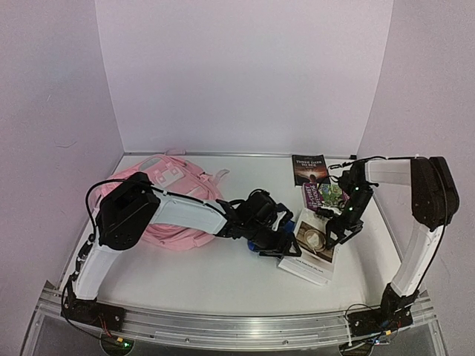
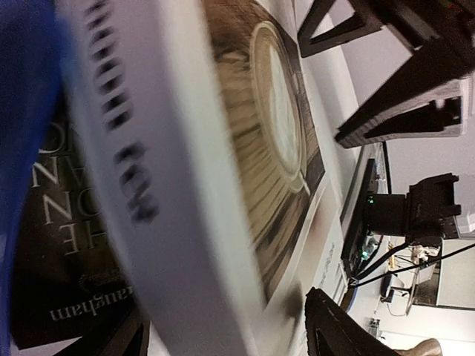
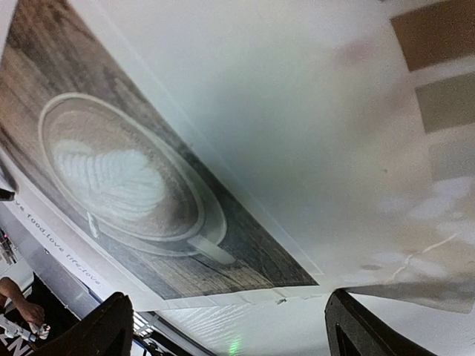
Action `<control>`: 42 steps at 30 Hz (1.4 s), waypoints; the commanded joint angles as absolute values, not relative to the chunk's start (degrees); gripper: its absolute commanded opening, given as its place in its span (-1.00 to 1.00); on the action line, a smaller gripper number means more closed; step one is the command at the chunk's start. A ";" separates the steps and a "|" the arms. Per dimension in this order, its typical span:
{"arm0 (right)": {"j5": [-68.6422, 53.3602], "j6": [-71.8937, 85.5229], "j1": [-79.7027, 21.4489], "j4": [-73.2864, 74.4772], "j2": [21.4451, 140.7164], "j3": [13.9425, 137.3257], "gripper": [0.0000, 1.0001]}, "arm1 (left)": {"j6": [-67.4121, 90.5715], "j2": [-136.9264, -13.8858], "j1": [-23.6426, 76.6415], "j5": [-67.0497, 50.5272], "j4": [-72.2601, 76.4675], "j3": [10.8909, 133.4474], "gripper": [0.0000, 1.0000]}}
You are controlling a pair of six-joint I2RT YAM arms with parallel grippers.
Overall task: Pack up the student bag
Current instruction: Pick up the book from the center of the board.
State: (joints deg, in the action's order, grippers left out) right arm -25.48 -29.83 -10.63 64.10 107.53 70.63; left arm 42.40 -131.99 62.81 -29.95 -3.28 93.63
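Observation:
The student bag [image 1: 172, 202], pink and soft, lies at the back left with no gripper on it. A white book with a coffee cup on its cover [image 1: 315, 251] lies right of centre. My left gripper [image 1: 286, 242] reaches across to the book's left edge. In the left wrist view the book's spine [image 2: 156, 185] runs between the open jaws of that gripper [image 2: 230, 335]. My right gripper [image 1: 332, 231] hangs at the book's far right side. In the right wrist view the right gripper [image 3: 230, 334] stands open over the cover's edge [image 3: 245, 285].
A blue case [image 1: 260, 245] and a dark book [image 2: 52, 252] lie under my left wrist. A purple book [image 1: 327, 194] and another dark book [image 1: 309, 169] lie behind the white one. The right wall stands close to the right arm.

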 commanded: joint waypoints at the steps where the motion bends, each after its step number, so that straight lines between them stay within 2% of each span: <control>1: -27.18 -30.74 -11.95 57.22 111.61 68.59 0.78 | 43.93 -132.88 62.93 -37.71 7.51 92.98 0.39; 5: -29.20 -30.91 -11.95 57.31 109.28 68.76 0.78 | 44.37 -131.66 62.93 -39.99 11.21 92.06 0.30; 13: -33.66 -30.67 -11.77 59.51 100.97 69.68 0.83 | 44.94 -127.65 62.70 -38.06 15.31 87.80 -0.22; 20: -39.67 -29.50 -10.90 61.85 92.63 72.99 0.97 | 46.16 -122.67 61.44 -36.66 21.11 81.84 -0.51; 27: -45.35 -27.55 -3.77 63.88 88.64 80.93 0.97 | 44.05 -114.60 58.62 -35.46 22.65 75.49 -0.78; 32: -51.78 -27.56 -1.43 64.07 85.02 82.62 0.97 | 39.07 -106.88 56.47 -36.52 19.73 72.32 -0.87; 42: -67.62 -34.98 -4.14 69.77 82.43 79.74 0.97 | 30.19 -97.45 55.55 -42.32 7.38 73.66 -0.88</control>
State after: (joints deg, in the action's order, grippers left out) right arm -59.55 -29.44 -2.04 64.46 83.88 79.70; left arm 35.33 -101.28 55.40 -38.14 11.44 71.67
